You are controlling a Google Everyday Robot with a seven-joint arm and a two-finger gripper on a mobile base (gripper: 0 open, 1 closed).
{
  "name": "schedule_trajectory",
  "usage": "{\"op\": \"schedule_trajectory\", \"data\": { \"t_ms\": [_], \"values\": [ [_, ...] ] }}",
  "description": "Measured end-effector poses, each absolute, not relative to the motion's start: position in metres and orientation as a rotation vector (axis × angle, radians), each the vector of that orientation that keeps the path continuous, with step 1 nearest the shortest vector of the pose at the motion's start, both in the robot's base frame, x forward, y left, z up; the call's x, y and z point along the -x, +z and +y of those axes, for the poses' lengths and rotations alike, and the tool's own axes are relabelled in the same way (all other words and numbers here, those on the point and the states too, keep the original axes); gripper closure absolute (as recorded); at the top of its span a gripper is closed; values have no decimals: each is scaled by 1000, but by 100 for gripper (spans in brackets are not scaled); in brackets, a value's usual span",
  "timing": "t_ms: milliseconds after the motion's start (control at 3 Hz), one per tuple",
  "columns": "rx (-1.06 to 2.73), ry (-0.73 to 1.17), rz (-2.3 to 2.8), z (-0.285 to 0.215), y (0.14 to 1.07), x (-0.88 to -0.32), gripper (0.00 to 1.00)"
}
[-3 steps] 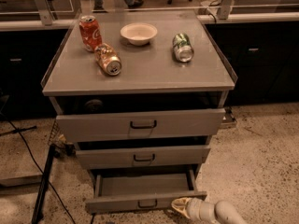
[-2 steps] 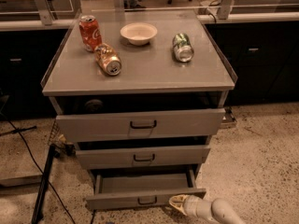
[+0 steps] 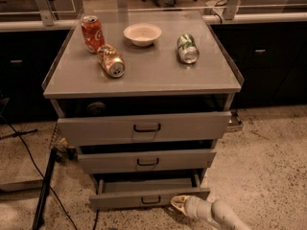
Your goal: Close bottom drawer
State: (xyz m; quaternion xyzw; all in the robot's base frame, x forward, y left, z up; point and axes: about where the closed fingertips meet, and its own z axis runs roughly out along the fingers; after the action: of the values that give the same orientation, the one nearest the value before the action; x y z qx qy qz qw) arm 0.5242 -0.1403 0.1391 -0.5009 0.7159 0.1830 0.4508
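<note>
Grey metal cabinet with three drawers, seen from the front and above. The bottom drawer (image 3: 122,201) stands pulled out toward the viewer, its long axis running left to right and its front panel facing the viewer. The panel is low, flat, matt grey sheet metal with a small dark loop handle (image 3: 151,200) at its centre; behind it a shallow rectangular tray lies open. The hand (image 3: 176,203), cream-coloured and rounded, sits low at the right end of this panel, with the drawer just to its left and above it; contact cannot be told, but the hand is shut.

Directly above the hand come the middle drawer (image 3: 110,162) and, higher, the tall top drawer (image 3: 96,128), both partly out, each with a dark loop handle. Farther up and behind, the smooth grey worktop (image 3: 158,78) carries an upright red can (image 3: 91,32), an orange can (image 3: 111,61) on its side, a round white bowl (image 3: 142,34), and a green can (image 3: 188,48) on its side. The speckled floor (image 3: 264,166) spreads around the hand.
</note>
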Motion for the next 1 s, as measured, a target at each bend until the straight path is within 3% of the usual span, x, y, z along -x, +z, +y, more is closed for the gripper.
{"op": "schedule_trajectory", "data": {
  "t_ms": [1000],
  "values": [
    [1354, 284, 1769, -121, 131, -569, 100]
  ]
}}
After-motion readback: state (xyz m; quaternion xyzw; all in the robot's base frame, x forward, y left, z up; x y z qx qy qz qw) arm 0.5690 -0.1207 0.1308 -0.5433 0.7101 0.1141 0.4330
